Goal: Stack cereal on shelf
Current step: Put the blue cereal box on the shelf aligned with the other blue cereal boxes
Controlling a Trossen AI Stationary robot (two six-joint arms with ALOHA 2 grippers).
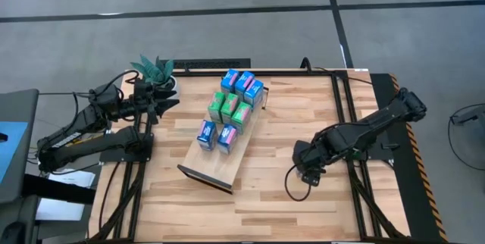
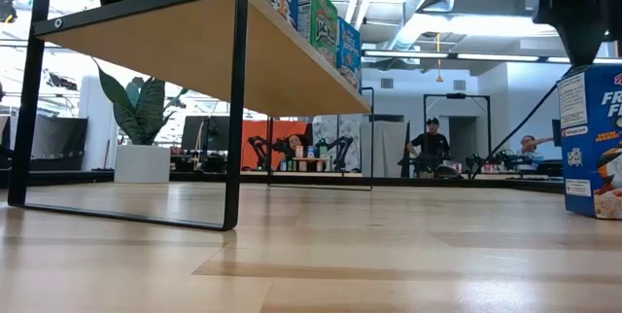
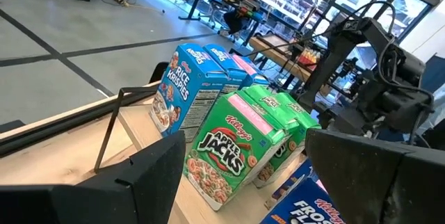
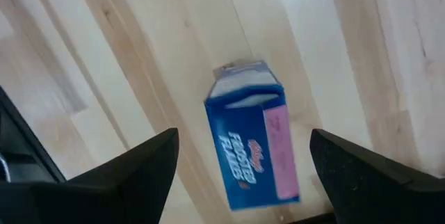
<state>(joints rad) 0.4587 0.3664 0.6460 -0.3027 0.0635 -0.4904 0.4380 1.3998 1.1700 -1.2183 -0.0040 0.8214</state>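
Observation:
The shelf [image 1: 216, 162] is a light-wood board on dark end frames, lying slantwise mid-table. Several blue and green cereal cartons [image 1: 231, 107] stand on it; the left wrist view shows them too [image 3: 229, 144]. One more blue carton [image 4: 252, 147] stands upright on the tabletop to the right [image 2: 593, 143]. My right gripper [image 4: 243, 175] hangs open straight above this carton, a finger out to each side and clear of it. From overhead the right gripper [image 1: 307, 172] hides that carton. My left gripper [image 1: 170, 101] is open at the table's left edge, pointing at the shelf [image 3: 250, 182].
A potted plant [image 1: 155, 70] stands at the far left corner, right beside the left gripper. Dark rails [image 1: 345, 123] run along the table's right side, with a cable looping near the right gripper. Bare wood lies between the shelf and the right arm. People stand in the room behind.

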